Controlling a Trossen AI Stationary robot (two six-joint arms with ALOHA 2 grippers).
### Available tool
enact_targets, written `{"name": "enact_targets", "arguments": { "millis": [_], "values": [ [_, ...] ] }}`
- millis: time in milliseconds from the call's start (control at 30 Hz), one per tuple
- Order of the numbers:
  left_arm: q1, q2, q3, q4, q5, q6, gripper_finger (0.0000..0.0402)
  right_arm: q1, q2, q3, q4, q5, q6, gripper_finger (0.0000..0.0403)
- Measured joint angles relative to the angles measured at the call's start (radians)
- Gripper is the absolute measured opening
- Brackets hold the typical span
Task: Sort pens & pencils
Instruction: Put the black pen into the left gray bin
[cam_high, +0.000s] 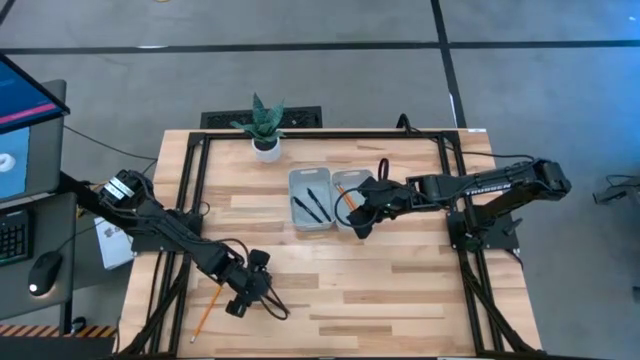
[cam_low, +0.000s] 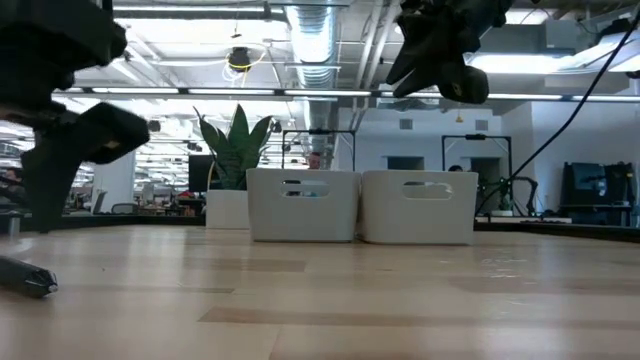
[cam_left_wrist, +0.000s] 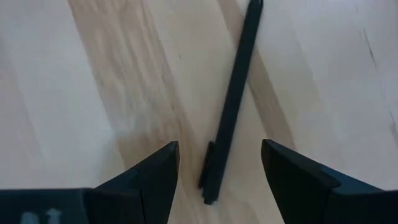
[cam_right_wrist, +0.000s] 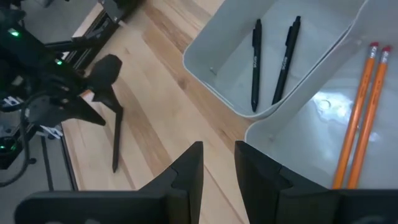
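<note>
Pencil (cam_high: 205, 313) lying alone on counter (cam_high: 400, 300) near front left corner, beside left arm. Just behind it, left claw (cam_left_wrist: 219, 163) spread wide and lowered over single black pen (cam_left_wrist: 231, 106), one finger on each side of pen's end, not touching it; pen flat on bare wood. Farther back, mid-counter, two white bins touching side by side. Left bin (cam_right_wrist: 214, 43) holding two pens (cam_right_wrist: 255, 62), lying roughly parallel. Right bin (cam_right_wrist: 292, 149) holding two pencils (cam_right_wrist: 360, 112), side by side with pink erasers at one end. Right claw (cam_right_wrist: 218, 165) hanging above near edge of right bin, fingers nearly pressed together with only a narrow gap, gripping nothing. Beyond bins, at counter's back edge, small potted plant (cam_high: 266, 126) in white pot.
</note>
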Motion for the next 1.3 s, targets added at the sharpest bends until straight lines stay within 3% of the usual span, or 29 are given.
{"name": "enact_targets", "arguments": {
  "millis": [233, 700, 1033, 1300],
  "values": [
    [0.0, 0.0, -0.03, 0.025, 0.044, -0.002, 0.022, -0.002, 0.0, 0.0, 0.021, 0.0, -0.001, 0.0113],
    [0.011, 0.053, -0.028, 0.053, 0.02, 0.029, 0.022, 0.0, 0.0, 0.001, 0.045, 0.0, -0.001, 0.0113],
    [0.012, 0.055, -0.028, 0.062, 0.015, -0.074, 0.022, 0.0, 0.0, 0.001, 0.051, 0.0, -0.016, 0.0113],
    [0.013, 0.056, -0.028, 0.045, -0.018, -0.053, 0.022, 0.0, 0.0, 0.001, 0.052, 0.0, -0.018, 0.0113]
  ]
}}
